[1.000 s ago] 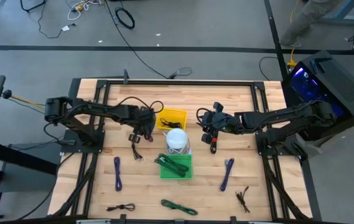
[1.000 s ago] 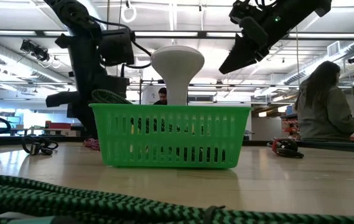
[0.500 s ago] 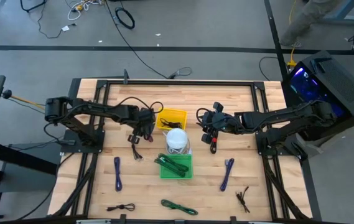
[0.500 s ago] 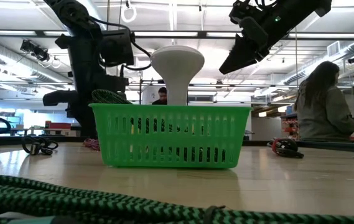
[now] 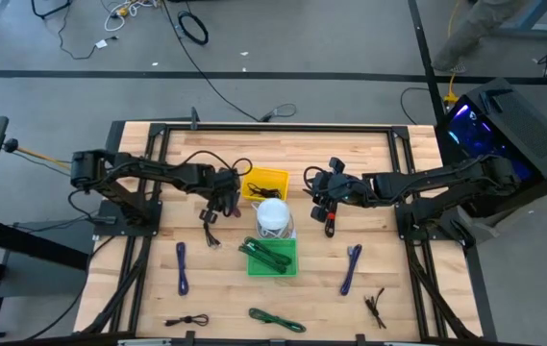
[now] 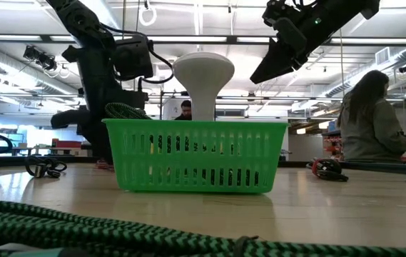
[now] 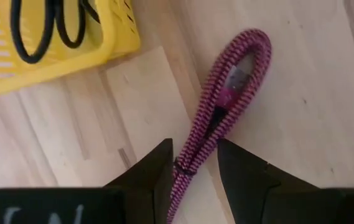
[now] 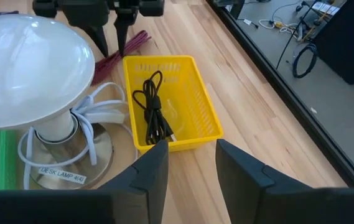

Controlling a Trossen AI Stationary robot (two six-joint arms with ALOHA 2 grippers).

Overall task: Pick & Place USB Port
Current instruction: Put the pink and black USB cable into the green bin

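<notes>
I see the lamp mid-table, one basket just behind it holding a coiled cable, another basket in front. A braided cord lies left of the rear basket, under my left gripper, possibly touching. My right gripper hangs right of the lamp.

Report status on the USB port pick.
Left gripper open over maroon strap. Right gripper open, empty, raised. USB port on table below it. Desk lamp close beside.
</notes>
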